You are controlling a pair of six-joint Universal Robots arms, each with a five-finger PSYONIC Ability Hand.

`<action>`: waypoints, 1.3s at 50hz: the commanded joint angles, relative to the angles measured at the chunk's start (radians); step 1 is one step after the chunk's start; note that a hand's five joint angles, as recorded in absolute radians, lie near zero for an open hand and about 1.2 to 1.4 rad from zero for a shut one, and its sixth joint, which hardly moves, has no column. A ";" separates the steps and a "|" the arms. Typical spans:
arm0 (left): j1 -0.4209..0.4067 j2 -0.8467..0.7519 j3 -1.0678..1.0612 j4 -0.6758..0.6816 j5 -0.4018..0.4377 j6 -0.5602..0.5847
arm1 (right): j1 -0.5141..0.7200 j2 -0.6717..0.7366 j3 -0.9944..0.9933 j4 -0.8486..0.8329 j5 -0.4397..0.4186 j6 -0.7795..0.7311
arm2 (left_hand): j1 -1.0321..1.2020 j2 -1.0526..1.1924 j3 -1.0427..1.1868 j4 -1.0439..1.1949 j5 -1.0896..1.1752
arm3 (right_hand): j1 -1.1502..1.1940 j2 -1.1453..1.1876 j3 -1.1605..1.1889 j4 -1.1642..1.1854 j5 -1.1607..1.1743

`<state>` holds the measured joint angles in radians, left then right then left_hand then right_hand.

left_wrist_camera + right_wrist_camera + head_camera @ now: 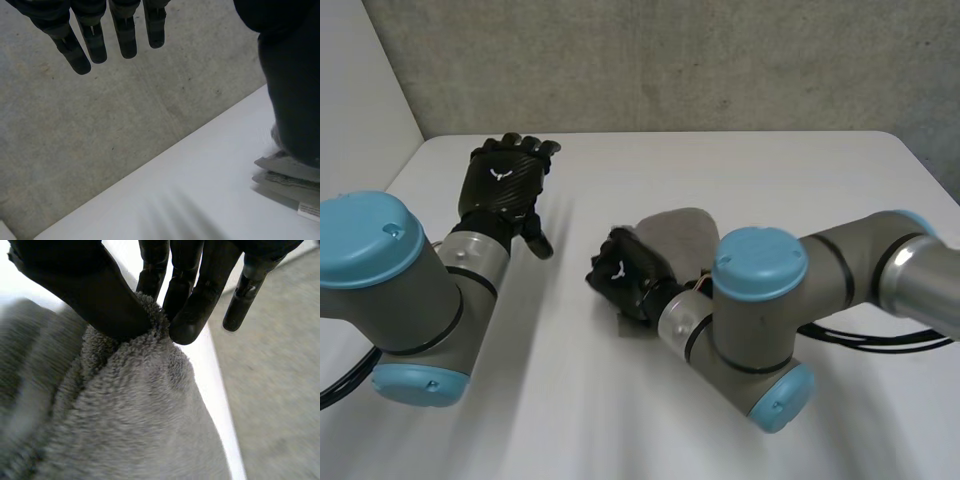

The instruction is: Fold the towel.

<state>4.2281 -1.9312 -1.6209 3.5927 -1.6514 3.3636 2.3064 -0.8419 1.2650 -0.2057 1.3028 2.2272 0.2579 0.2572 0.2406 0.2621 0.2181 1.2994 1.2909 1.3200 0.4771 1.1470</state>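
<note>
Only the right robot hand (625, 275) is pinching the fluffy grey towel (680, 232) — shallowly, risking slippage; the left robot hand (505, 180), fingers straight, is hovering apart from it.

towel (675, 232): plain mid grey all over, no print, fluffy pile. towel's label (310, 211): white, faint dark print. left hand (505, 180): black, fine woven check on back, small white emblem. right hand (625, 275): same black, same white emblem. arms (850, 255): grey with black rings. caps (760, 262): light blue. table (740, 170): plain white. wall (670, 60): mottled grey, speckled.
</note>
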 commanded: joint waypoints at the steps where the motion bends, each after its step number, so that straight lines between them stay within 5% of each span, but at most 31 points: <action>1: -0.002 0.000 -0.001 0.011 0.004 -0.003 | -0.005 -0.065 0.030 -0.008 0.026 0.169 | -0.080 -0.079 -0.062 -0.084 -0.214 | -0.542 -0.534 -0.563 0.280 -0.564; 5: -0.007 -0.002 0.018 0.032 0.004 -0.007 | -0.042 -0.212 0.089 -0.012 0.026 0.391 | -0.080 -0.079 -0.062 -0.084 -0.214 | -0.885 -0.876 -0.905 -0.062 -0.907; 13: -0.031 -0.020 0.070 0.064 0.005 -0.093 | -0.174 -0.310 0.132 0.041 0.067 0.551 | -0.077 -0.076 -0.059 -0.081 -0.211 | -1.003 -0.994 -1.023 -0.181 -1.025; 19: -0.080 -0.100 0.148 0.060 0.010 -0.145 | -0.240 -0.313 0.131 0.124 0.115 0.607 | -0.074 -0.073 -0.056 -0.078 -0.209 | -1.073 -1.065 -1.094 -0.251 -1.095; 32: -0.161 -0.288 0.277 0.052 0.013 -0.142 | -0.289 -0.208 0.073 0.131 0.069 0.764 | -0.074 -0.073 -0.056 -0.078 -0.209 | -1.125 -1.116 -1.145 -0.303 -1.147; 50: -0.177 -0.427 0.230 0.044 0.016 -0.121 | -0.289 0.000 0.027 0.132 0.029 0.776 | -0.062 -0.061 -0.045 -0.066 -0.197 | -1.125 -1.116 -1.145 -0.303 -1.147; 65: -0.160 -0.209 0.220 0.029 0.010 -0.102 | -0.337 -0.232 0.053 0.135 0.032 0.804 | -0.074 -0.073 -0.056 -0.078 -0.208 | -1.125 -1.116 -1.145 -0.303 -1.147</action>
<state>4.0568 -2.2610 -1.3887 3.6365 -1.6387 3.2619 1.9994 -0.9716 1.3002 -0.0713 1.3326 3.0142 0.2576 0.2573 0.2402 0.2622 0.2180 0.2333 0.2574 0.2489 0.2649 0.0687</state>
